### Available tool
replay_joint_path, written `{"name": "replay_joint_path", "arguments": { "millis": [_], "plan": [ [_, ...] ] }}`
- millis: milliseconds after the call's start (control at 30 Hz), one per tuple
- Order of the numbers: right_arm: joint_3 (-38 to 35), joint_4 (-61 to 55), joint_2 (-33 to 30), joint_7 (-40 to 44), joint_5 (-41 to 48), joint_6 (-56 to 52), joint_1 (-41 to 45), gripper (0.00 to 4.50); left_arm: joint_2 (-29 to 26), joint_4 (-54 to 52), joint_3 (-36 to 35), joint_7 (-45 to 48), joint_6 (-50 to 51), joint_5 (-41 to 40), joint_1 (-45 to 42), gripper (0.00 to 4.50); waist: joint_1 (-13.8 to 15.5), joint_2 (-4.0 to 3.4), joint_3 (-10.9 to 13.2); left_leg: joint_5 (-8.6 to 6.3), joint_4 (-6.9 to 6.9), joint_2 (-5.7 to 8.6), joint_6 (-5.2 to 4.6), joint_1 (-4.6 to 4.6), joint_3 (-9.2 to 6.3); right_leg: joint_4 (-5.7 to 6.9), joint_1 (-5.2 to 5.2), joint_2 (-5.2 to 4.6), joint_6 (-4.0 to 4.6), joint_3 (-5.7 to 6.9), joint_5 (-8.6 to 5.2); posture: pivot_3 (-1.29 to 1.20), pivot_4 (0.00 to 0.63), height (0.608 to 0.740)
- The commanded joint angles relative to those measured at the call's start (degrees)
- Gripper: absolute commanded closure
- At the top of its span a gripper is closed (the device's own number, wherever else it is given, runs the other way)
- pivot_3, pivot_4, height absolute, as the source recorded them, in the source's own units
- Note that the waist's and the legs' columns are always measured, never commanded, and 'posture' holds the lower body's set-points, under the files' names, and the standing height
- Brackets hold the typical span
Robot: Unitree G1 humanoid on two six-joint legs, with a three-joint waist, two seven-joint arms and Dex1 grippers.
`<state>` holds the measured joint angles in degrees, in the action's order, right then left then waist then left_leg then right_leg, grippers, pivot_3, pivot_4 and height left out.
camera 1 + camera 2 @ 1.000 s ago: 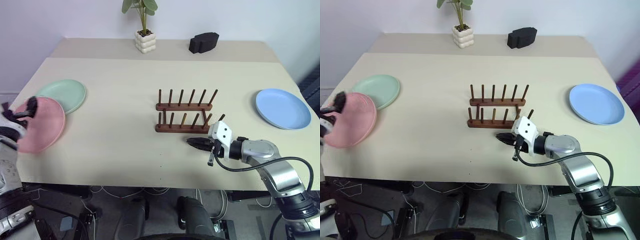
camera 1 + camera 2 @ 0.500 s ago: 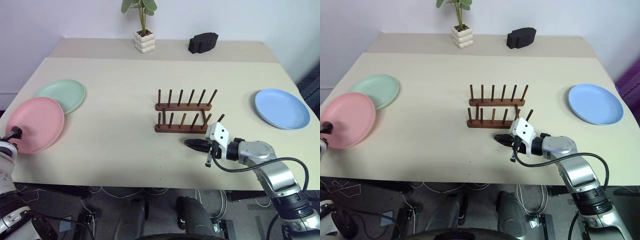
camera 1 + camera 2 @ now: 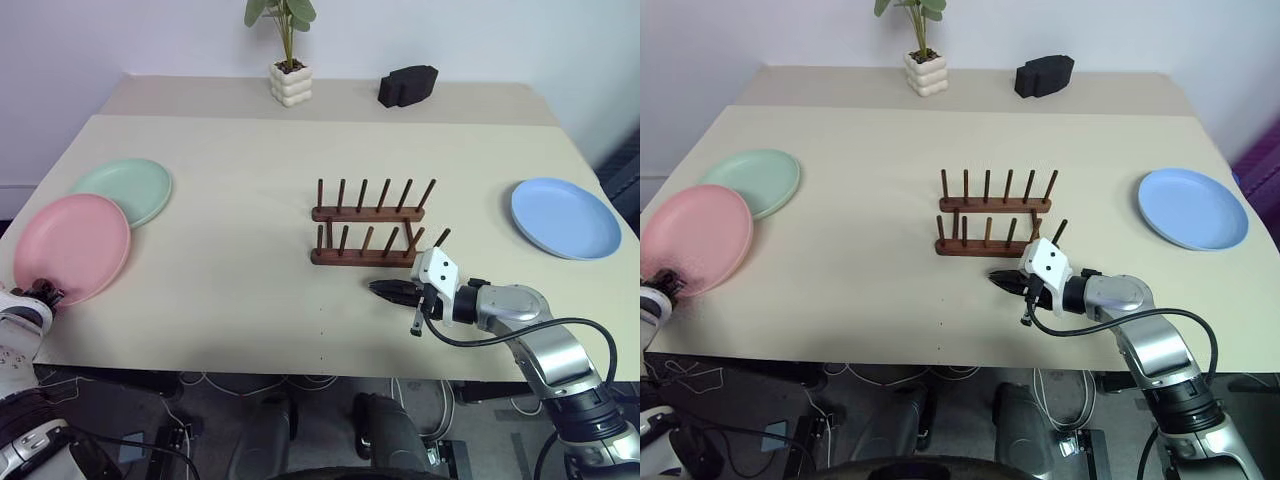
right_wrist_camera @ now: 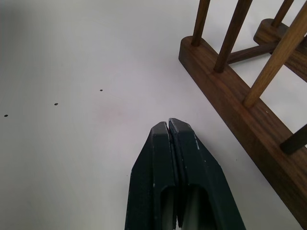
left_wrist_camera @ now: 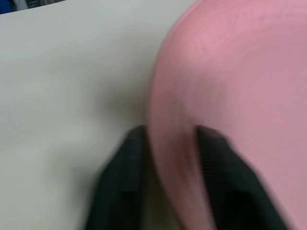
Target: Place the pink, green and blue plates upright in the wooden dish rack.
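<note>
**Left wrist view: we're closing on the pink plate's rim**

Left wrist view shows our left gripper (image 5: 168,177) with one finger on each side of the pink plate (image 3: 72,247) rim. It's still closing, so the pads aren't fully seated yet. Edge grip makes sense: these plates lie flat on the table (image 3: 240,180), so the rim is the only thing to bite.

Locations, all relative to the wooden dish rack (image 3: 368,226):
- pink plate: far to its left, by the left table edge
- green plate (image 3: 124,189): far left too, just behind the pink one, rims overlapping or touching
- blue plate (image 3: 565,217): well to its right, flat, untouched
- right gripper (image 3: 385,290): just in front of the rack's near rail, fingers pressed together, empty, parked clear of the rack

Rack slots are all empty; no plate placed yet.
</note>
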<state>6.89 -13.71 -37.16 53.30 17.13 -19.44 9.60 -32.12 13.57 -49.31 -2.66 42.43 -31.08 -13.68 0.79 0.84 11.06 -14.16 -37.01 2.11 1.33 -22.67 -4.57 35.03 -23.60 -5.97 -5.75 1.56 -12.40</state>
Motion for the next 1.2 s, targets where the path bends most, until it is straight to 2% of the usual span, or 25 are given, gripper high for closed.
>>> {"name": "replay_joint_path", "arguments": {
  "millis": [33,233,500,700,800,900,967,1033,1067,1200],
  "plan": [
    [-0.8,-0.8,0.1,0.3,0.3,1.1,0.5,4.5,0.3,0.0,-1.0,0.8,-1.5,-1.0,0.4,4.47,0.0,0.0,0.0,0.0,0.0,0.0,0.01,0.0,0.0,0.0,0.01,-0.01,0.0,0.0,0.0,0.0,0.15,0.739],
    [-0.9,-0.6,0.2,0.3,0.4,1.1,0.6,4.5,1.6,-0.1,-1.1,5.8,-7.1,-2.9,1.3,4.47,0.0,-0.03,0.0,-0.01,0.01,-0.01,0.01,0.03,0.03,0.0,0.01,-0.02,0.01,0.0,-0.01,0.0,0.15,0.739],
    [-1.5,-2.1,-1.0,0.7,0.4,1.0,0.7,4.5,3.7,-4.2,-3.4,11.1,-14.9,-9.3,0.2,4.47,-0.1,0.03,0.0,-0.05,0.0,-0.01,0.08,-0.02,0.02,-0.05,0.0,-0.04,0.02,0.0,-0.01,0.0,0.15,0.739],
    [-1.6,-8.1,-2.7,1.3,2.0,-3.0,7.0,4.5,0.0,-11.9,5.5,13.3,-14.2,-8.3,-5.0,4.47,0.0,0.15,0.1,0.01,-0.07,0.0,0.03,-0.25,0.0,-0.04,-0.17,-0.01,0.04,0.02,0.01,0.0,0.15,0.739],
    [-1.2,-10.2,-2.3,0.9,3.1,-5.9,10.8,3.67,-0.5,-15.9,10.2,12.7,-13.9,-7.8,-9.1,4.5,0.1,0.18,0.1,0.08,-0.13,0.01,0.1,-0.59,-0.07,-0.02,-0.45,0.02,0.26,0.07,0.17,0.0,0.15,0.739],
    [-0.2,-11.3,-1.0,-1.1,1.8,-6.4,16.6,2.17,1.3,-20.3,16.9,10.5,-13.3,-6.5,-15.1,4.5,-0.1,0.2,0.1,0.09,-0.12,0.09,0.11,-0.75,-0.03,-0.05,-0.65,0.01,0.05,0.02,0.3,0.0,0.15,0.739],
    [2.0,-11.2,0.9,-4.4,-3.2,-3.7,22.0,1.15,2.6,-21.8,23.5,9.0,-13.0,-3.2,-19.7,4.5,-0.1,0.21,0.1,0.09,-0.11,0.18,0.12,-0.79,0.02,-0.02,-0.73,0.02,0.0,-0.01,0.33,0.0,0.15,0.739],
    [3.9,-10.1,2.0,-6.6,-7.5,-1.4,25.1,0.2,3.9,-22.3,27.1,7.8,-12.5,-1.0,-22.3,4.5,-0.1,0.22,0.1,0.15,-0.11,0.21,0.21,-0.8,0.06,0.05,-0.78,0.08,-0.04,0.01,0.39,0.0,0.15,0.739],
    [5.0,-9.1,2.3,-7.2,-9.7,0.4,26.5,0.04,4.8,-22.7,28.5,7.1,-11.9,-0.7,-23.5,4.5,-0.2,0.22,0.1,0.16,-0.09,0.2,0.23,-0.79,0.09,0.07,-0.78,0.11,-0.05,0.01,0.39,0.0,0.15,0.739],
    [11.5,-2.0,3.5,-12.1,-23.1,8.7,32.9,0.04,7.9,-23.6,34.9,3.9,-8.8,2.5,-29.2,4.5,-0.6,0.23,0.1,0.19,-0.03,0.18,0.27,-0.77,0.19,0.11,-0.85,0.16,-0.05,0.0,0.39,0.0,0.15,0.739]
  ]
}}
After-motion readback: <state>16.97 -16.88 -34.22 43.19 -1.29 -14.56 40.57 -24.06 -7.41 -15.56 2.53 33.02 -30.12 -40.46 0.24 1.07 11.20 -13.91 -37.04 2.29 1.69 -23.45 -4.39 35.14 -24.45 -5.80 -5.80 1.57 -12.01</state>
